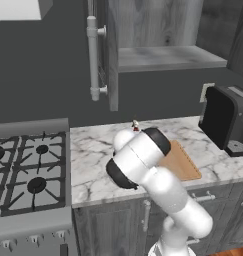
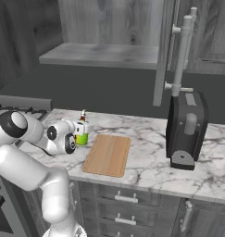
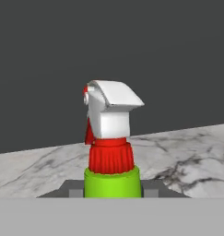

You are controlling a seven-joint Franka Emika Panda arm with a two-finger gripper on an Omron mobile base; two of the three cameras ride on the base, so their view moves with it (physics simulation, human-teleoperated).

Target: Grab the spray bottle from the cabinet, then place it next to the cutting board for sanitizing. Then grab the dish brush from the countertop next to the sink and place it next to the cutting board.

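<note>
The gripper point(image 2: 79, 135) pinches the bottle point(image 2: 81, 132) upright between its jaws, low over the countertop point(image 2: 146, 139), just beside the board point(image 2: 107, 154) at the board's 10 o'clock in the right base view. Step 1, placing the bottle, looks nearly done. Next, the jaws should spread and the arm lift clear, then go for the brush.

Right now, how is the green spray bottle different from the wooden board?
The spray bottle stands upright and narrow; the cutting board lies flat and wide. The bottle is bright green with a red-and-white top; the board is plain tan. Both are over the same marble countertop, side by side.
</note>
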